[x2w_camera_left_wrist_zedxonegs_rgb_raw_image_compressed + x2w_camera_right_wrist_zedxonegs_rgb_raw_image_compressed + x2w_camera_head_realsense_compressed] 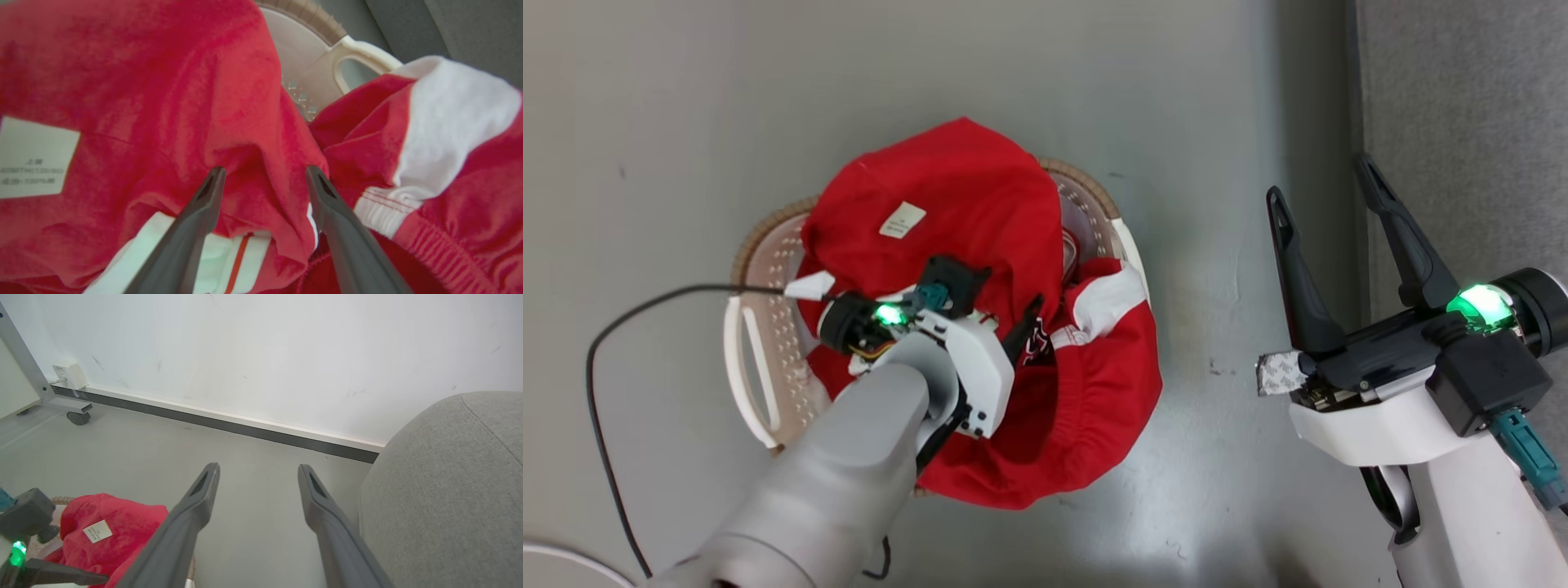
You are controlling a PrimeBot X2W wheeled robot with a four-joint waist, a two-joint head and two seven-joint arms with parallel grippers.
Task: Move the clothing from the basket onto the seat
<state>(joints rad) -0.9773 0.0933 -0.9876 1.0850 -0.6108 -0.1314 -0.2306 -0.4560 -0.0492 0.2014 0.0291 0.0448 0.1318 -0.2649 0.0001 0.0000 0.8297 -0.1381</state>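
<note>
Head view: an oval cream-white plastic basket with perforated sides and a brown woven-look rim (772, 269) stands on the grey floor (686, 98). It is heaped with the bright red fabric clothing with white panels (964, 188), which spills over its near right rim. The pale grey left forearm (849, 457) reaches over the heap. The right gripper (1321, 178) is spread and holds nothing, between the basket and the large light grey textured seat (1462, 122) at far right.

Left wrist view: the left gripper (263, 173) is spread astride a raised fold of the red clothing, not yet pinching it. A small white label (34, 157) lies to the left.

Right wrist view: the right gripper's fingers are apart over bare floor, and no garment lies on the part of the seat shown.

Progress, as judged: no clothing has been transferred, so every garment remains to be grasped, lifted and carried right.
</note>
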